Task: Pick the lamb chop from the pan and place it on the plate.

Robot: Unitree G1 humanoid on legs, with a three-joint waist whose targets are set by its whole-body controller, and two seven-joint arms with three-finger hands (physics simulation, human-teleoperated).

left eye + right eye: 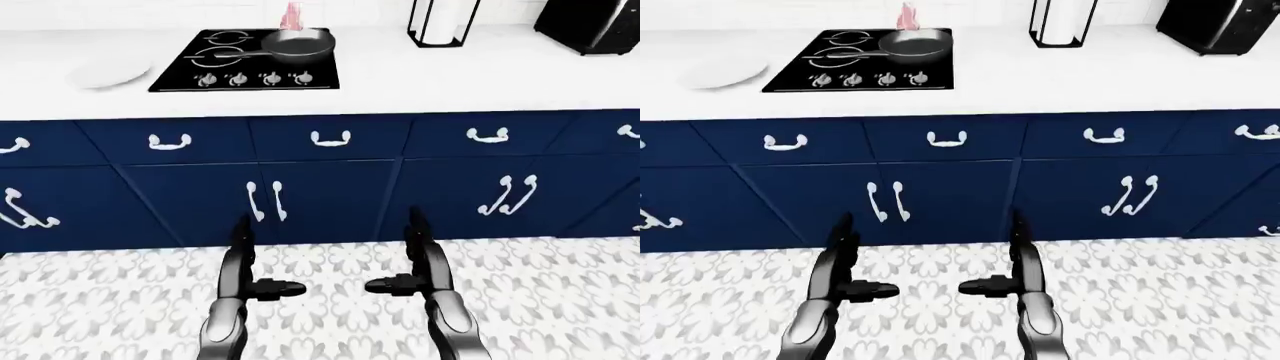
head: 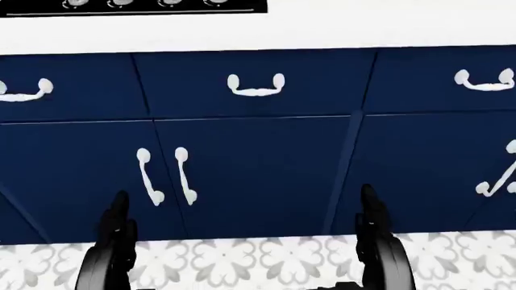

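Note:
A dark pan [image 1: 298, 45] stands on the black stove [image 1: 245, 71] at the top of the left-eye view, its handle pointing left. A pink lamb chop [image 1: 292, 15] shows just above the pan's rim. A white plate [image 1: 108, 73] lies on the white counter to the left of the stove. My left hand [image 1: 262, 279] and right hand [image 1: 398, 279] hang low over the floor, both open and empty, far below the counter.
Navy cabinets with white handles [image 1: 330, 139] run below the counter. A paper towel holder [image 1: 443, 22] and a black appliance [image 1: 590, 24] stand at the top right. The floor is patterned tile [image 1: 330, 330].

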